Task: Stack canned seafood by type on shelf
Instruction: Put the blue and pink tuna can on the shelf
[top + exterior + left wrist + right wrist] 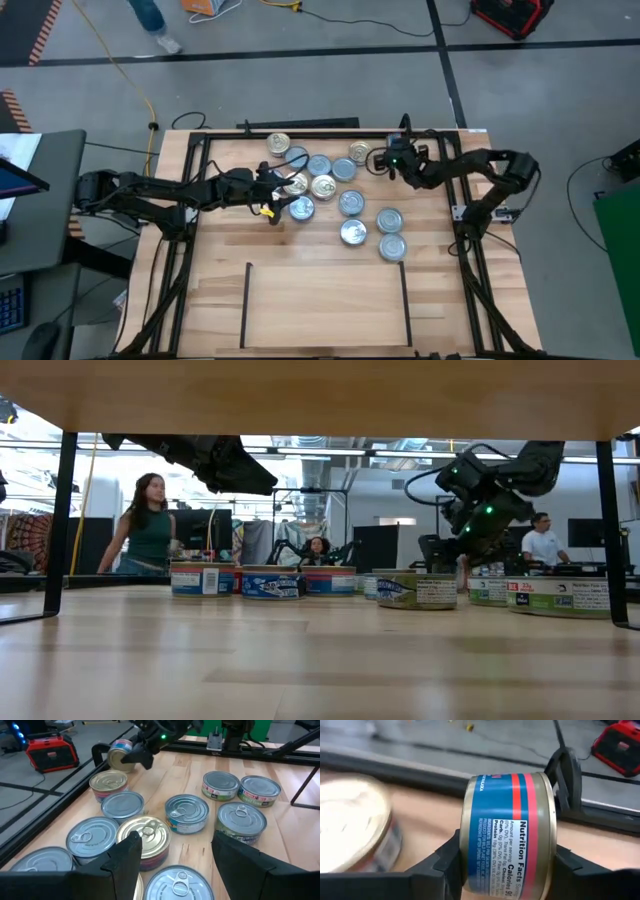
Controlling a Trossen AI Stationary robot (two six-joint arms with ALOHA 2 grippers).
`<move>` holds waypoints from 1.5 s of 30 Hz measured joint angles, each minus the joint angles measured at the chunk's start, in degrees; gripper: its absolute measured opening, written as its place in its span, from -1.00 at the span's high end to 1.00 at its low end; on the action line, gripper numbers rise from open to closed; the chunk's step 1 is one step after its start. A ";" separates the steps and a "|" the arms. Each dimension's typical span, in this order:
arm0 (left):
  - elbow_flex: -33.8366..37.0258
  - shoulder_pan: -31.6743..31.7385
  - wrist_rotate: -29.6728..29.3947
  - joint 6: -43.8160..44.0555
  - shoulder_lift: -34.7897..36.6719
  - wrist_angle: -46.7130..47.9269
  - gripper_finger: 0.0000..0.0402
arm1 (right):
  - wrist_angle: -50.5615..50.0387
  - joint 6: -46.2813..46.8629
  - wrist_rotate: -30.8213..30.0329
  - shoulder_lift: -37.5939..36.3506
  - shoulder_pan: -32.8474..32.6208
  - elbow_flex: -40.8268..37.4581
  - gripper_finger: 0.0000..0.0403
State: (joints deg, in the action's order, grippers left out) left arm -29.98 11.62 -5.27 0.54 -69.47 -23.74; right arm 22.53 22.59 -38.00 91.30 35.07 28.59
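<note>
Right tool (502,865) is clamped on a gold-topped tin (507,832), lifted at far right; should be kept level w/ steady grip toward shelf (325,300). Left tool (172,855) is held open over gold tin (145,837).

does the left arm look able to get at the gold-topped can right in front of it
Probably yes. The left pincer is open and hangs well above the gold-topped can, with nothing over the lid. Silver-topped neighbours crowd its sides, so the fingers have little room to slip down.
</note>
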 joint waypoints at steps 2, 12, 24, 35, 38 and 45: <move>0.00 -0.17 1.19 0.41 0.00 -0.06 -0.15 | -7.07 -0.01 0.70 -4.18 -1.50 0.11 -0.03; -0.02 -2.61 19.56 -2.02 4.34 -0.17 -0.15 | -28.78 -11.06 7.37 -30.40 -21.14 4.77 -0.06; -0.05 -13.81 14.21 -3.95 10.05 2.42 -0.15 | -27.19 -22.40 2.04 -26.37 -52.32 14.71 -0.06; -5.01 -26.11 3.53 -3.74 20.85 22.72 -0.15 | -27.17 -36.65 -5.66 -3.34 -62.64 37.03 -0.06; -5.68 -30.50 0.31 -3.82 23.25 26.75 -0.15 | -29.68 -39.93 -5.75 2.00 -63.76 44.41 -0.06; -5.99 -41.35 -11.52 -4.77 25.35 29.36 -0.15 | -38.72 -38.08 -5.85 12.30 -66.22 60.57 -0.06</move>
State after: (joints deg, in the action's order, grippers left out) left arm -35.97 -29.73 -16.79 -4.23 -44.12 5.63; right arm -16.19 -15.49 -43.85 103.60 -31.15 89.16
